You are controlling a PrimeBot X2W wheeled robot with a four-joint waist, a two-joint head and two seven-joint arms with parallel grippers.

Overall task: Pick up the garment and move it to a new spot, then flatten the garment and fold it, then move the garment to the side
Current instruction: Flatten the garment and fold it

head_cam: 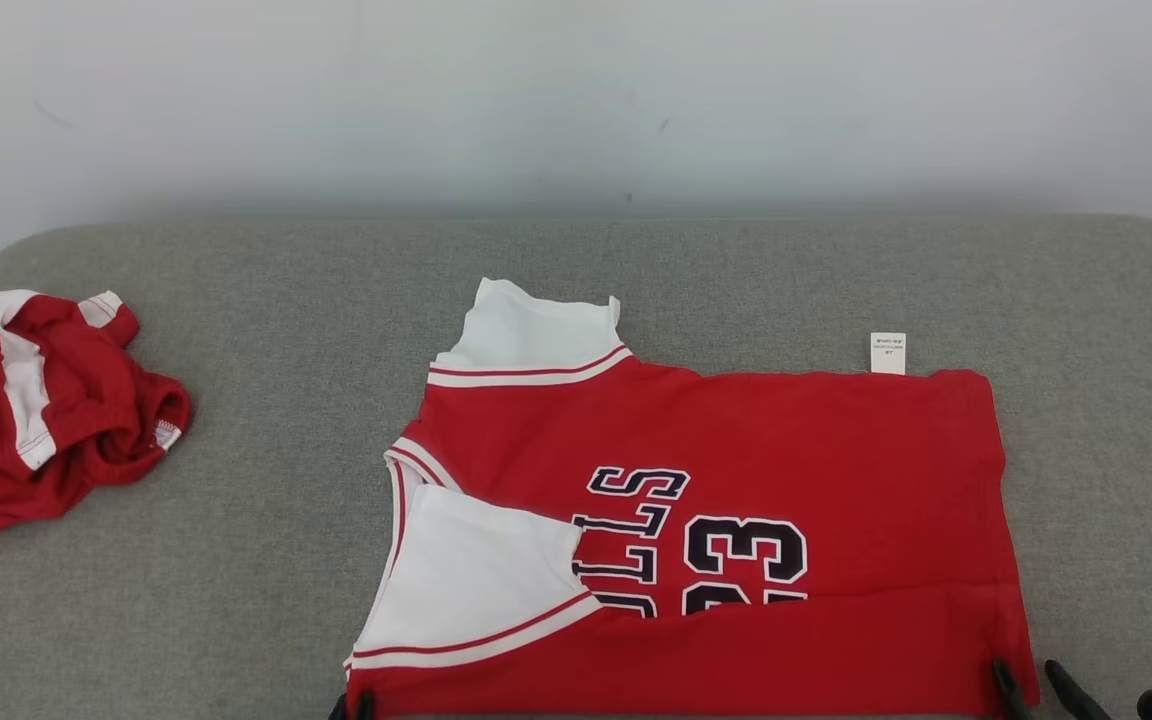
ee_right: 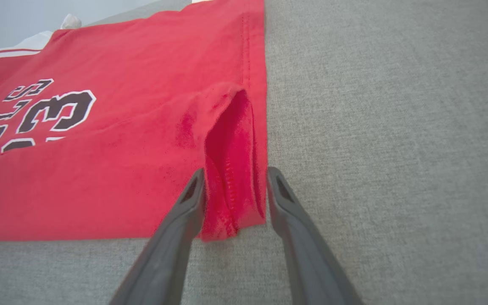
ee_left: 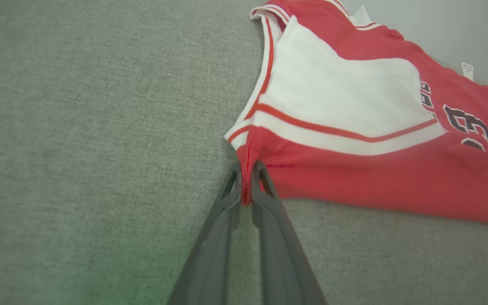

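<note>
Your red jersey lies flat at the middle of the grey desk, toward its near edge, with the near strip doubled up over the lettering (one white sleeve tucked in too). At the desk's near edge, your left claw is clamped on the shoulder-end corner. Your right claw stands fingers apart astride the hem corner, gripping nothing. Placing and flattening look done and folding partway. The move aside remains. A second, crumpled garment sits at the desk's left end.
</note>
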